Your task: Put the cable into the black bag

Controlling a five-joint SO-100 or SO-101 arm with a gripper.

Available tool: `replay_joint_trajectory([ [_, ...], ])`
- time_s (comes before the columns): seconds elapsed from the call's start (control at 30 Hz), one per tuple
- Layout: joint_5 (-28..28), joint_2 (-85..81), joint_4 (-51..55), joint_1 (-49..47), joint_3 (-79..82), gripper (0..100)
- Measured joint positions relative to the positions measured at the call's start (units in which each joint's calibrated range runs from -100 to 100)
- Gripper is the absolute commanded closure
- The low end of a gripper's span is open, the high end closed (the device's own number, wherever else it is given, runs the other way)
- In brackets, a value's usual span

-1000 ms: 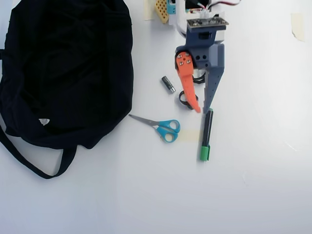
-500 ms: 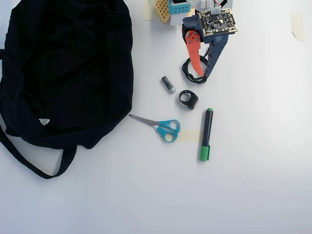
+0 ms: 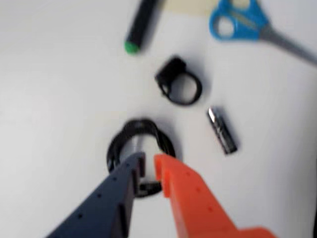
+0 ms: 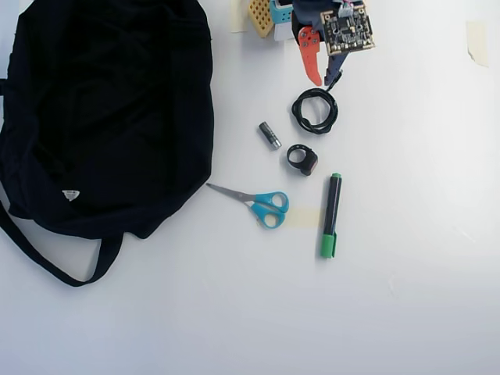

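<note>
While my pincer [image 3: 148, 161] hangs with its jaws a narrow slit apart, holding nothing, the cable [image 4: 315, 110] lies coiled on the white table [image 4: 406, 297] just under my fingertips (the blurred wrist view hints at the near edge of the coil sitting between them, though I cannot be sure). Taking the cable as landmark in the overhead view: the ring gadget [image 4: 301, 158] sits just below it, the battery [image 4: 269, 134] lower left, the black bag [image 4: 105, 117] well apart to the left.

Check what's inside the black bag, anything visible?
Nothing shows inside the black bag; its dark fabric hides any contents. The cable lies on the table, outside it.
</note>
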Motion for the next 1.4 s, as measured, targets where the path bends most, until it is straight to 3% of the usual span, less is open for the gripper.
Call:
replay_joint_trajectory([
  [0.23, 0.1, 0.0, -0.6, -3.0, 10.4, 97],
  [0.5, 0.9, 0.0, -14.2, -3.7, 23.3, 97],
  [0.6, 0.9, 0.0, -19.9, -4.6, 28.4, 91],
  [0.7, 0.9, 0.0, -23.6, -3.9, 32.8, 78],
  [0.93, 0.0, 0.0, -25.8, -2.5, 35.1, 59],
  [1.23, -0.7, 0.2, -25.8, 0.5, 35.1, 56],
  [1.4, -4.3, 0.2, -25.8, 0.1, 35.1, 56],
])
